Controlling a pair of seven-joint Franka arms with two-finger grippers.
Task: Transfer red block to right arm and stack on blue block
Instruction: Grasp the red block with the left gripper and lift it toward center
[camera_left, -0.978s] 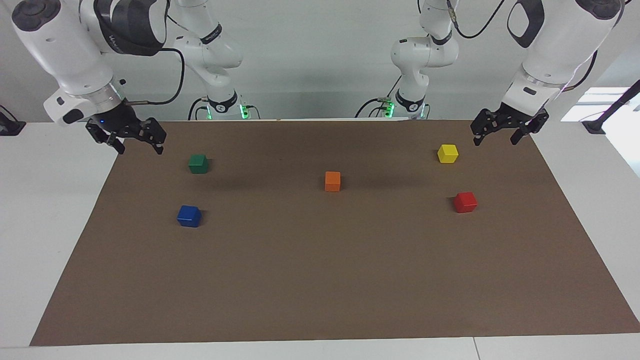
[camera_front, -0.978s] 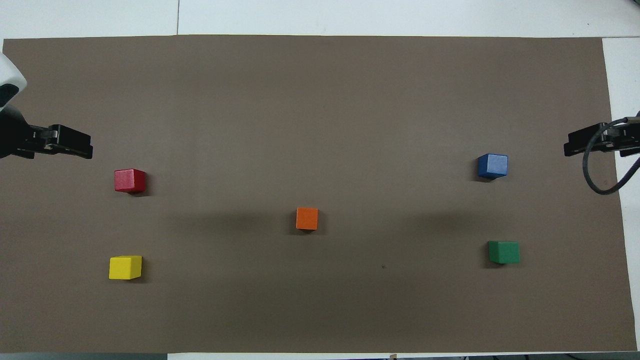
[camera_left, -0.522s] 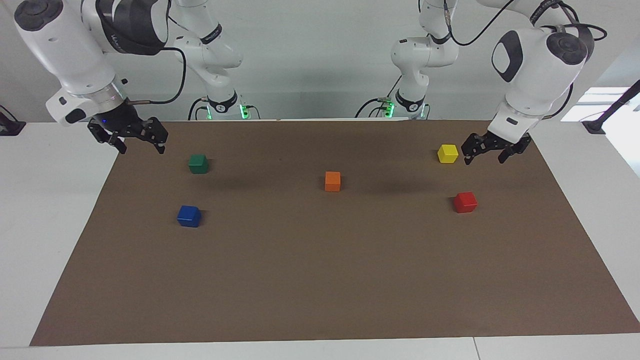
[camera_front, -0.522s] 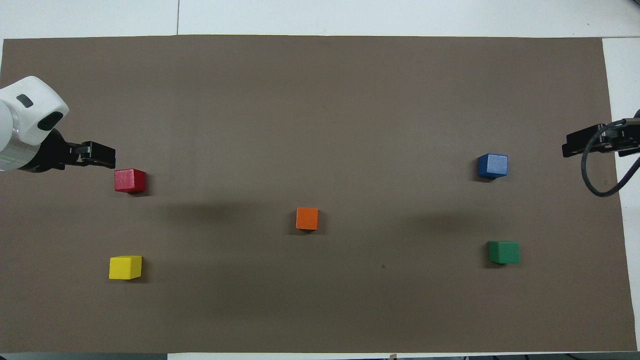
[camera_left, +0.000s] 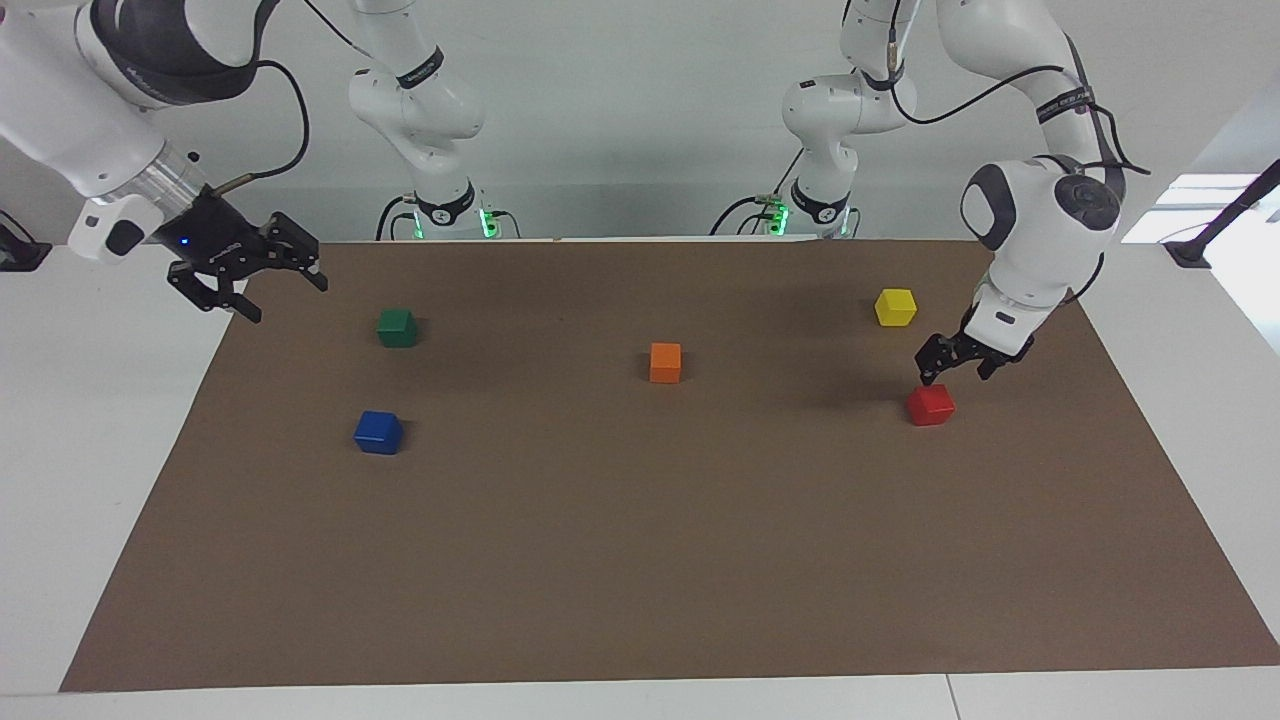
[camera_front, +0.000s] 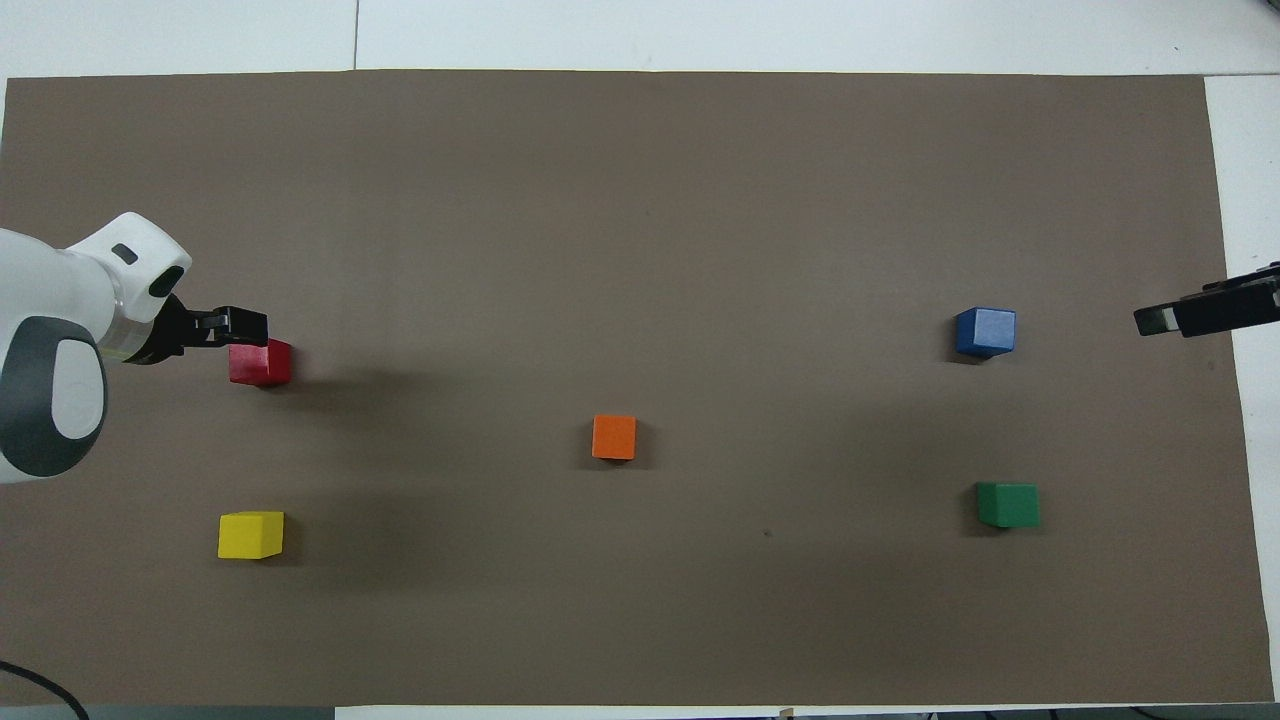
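- I had the left end effector (camera_left: 955, 366) low over the red block (camera_left: 931, 404), fingers spread, nothing gripped; not touching the block as far as I could tell.
- Red block sat flat on the brown mat (camera_left: 640, 560) at the left arm's end of the tabletop, farther from the robots than the yellow block (camera_left: 895, 306).
- Overhead, the left end effector (camera_front: 232, 325) overlapped the red block's (camera_front: 262, 364) edge, so it wasn't quite centred over it.
- Right end effector (camera_left: 248, 274) hung open and empty over the mat's edge at the right arm's end, tilted sideways; that arm was starting to move, turning its gripper.
- Blue block (camera_left: 378, 432) sat on the mat at the right arm's end, nothing stacked on it, farther from the robots than the green block (camera_left: 397, 327).
- Orange block (camera_left: 665, 362) was mid-mat, well apart from both; not involved.
- Step in hand, my read: approach for the first pick, so the task had barely begun.
- Next move would call for centring the fingers around the red block, dropping the last bit, closing, then lifting toward mid-mat for the handover.
- Risk: off-centre descent could nudge the block.
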